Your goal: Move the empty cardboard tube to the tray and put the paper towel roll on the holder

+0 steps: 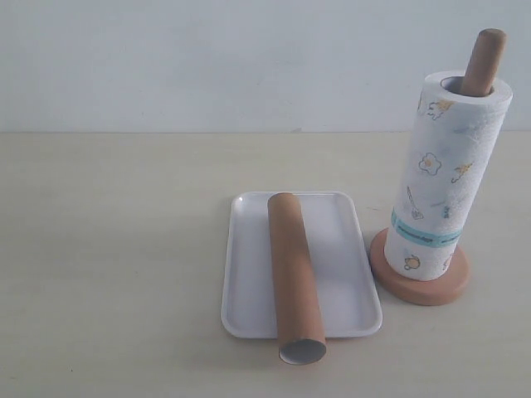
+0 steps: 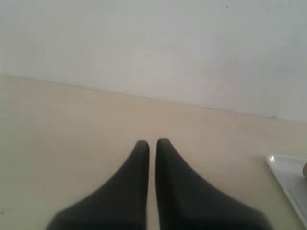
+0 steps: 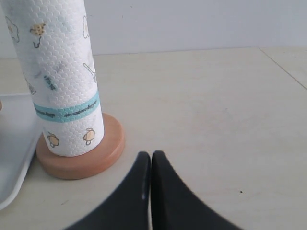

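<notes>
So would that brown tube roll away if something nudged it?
Probably: the cardboard tube is round and lies on the tray, one end overhanging the rim. Hollow, so likely light and easily dented.

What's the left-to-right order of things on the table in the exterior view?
White tray, with the cardboard tube lying on it → holder, with the paper towel roll standing on its pole.

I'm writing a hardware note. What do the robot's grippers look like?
Both the left gripper and right gripper have two matte black fingers, broad at the base, tapering to rounded tips. No cables or markings show.
</notes>
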